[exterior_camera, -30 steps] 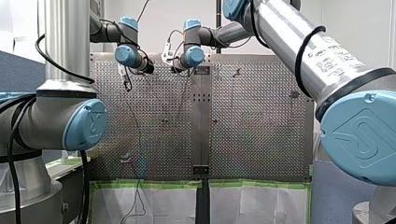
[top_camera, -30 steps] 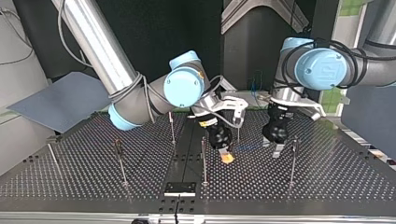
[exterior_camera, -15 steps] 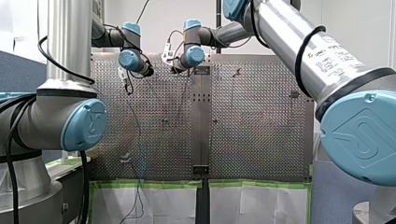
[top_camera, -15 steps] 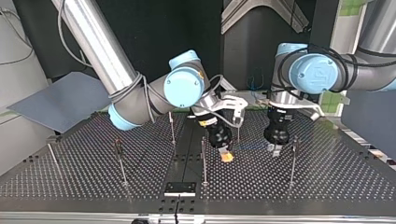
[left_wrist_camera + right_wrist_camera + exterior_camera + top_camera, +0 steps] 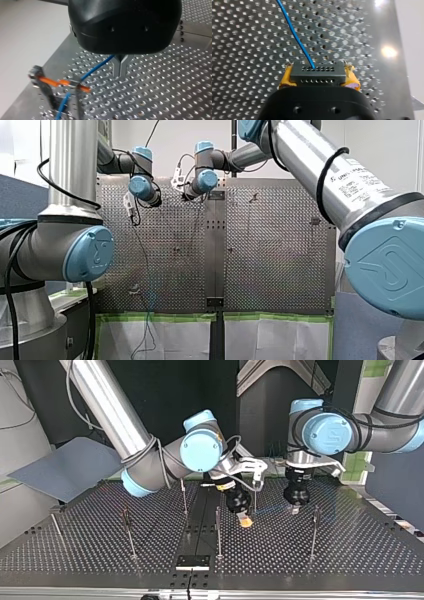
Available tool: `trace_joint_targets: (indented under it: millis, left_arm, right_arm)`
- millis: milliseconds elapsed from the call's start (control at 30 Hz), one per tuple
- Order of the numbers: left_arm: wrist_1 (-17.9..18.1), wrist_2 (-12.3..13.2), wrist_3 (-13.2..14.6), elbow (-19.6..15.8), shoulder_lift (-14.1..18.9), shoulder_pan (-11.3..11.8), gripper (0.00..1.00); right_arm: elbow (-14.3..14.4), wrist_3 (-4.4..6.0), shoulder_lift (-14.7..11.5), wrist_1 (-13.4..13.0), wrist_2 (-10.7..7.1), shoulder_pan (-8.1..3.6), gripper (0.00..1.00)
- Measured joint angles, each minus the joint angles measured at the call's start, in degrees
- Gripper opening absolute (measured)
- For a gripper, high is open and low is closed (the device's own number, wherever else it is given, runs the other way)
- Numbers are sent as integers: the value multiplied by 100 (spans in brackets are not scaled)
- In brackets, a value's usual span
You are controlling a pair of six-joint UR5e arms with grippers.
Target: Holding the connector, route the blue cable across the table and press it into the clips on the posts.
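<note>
Over the past second both arms have drawn back a little from the top view's camera. My left gripper (image 5: pixel 295 508) has also edged slightly toward the connector (image 5: pixel 317 73), over the perforated table (image 5: pixel 350 555). That reads as a repositioning of the span rather than a press. No post stands between the grippers, so the next clip has yet to be reached.

My right gripper (image 5: pixel 318 77) clamps the black connector by its two ends between yellow pads (image 5: pixel 287 79). The blue cable (image 5: pixel 295 37) leaves the connector's face and runs ahead and off to the left.

In the left wrist view, my left gripper's metal fingers (image 5: pixel 117 66) are pressed together at the tips. The cable emerges at their root, seemingly nipped there, though the gripper body hides the contact. From there it leads on, away from the connector, to an orange-jawed clip (image 5: pixel 61 83) on its post.
</note>
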Motion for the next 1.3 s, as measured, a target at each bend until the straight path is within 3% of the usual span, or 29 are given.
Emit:
trace_joint_targets:
  millis: [167,533,900,1300]
  left_arm:
    - [169,-134,57,-235,1,-53,2]
    - [670,-183,-14,-748,-26,-68,2]
    - [1218,-278,12,-1295,-432,-190,2]
    - [1569,-413,-60,-1946,-503,-306,2]
  right_arm:
    - [239,-23,0,-17,11,30,0]
    - [742,-31,-15,-34,18,47,0]
    - [1251,-37,-15,-48,16,95,0]
    - [1865,-138,-8,-184,37,108,0]
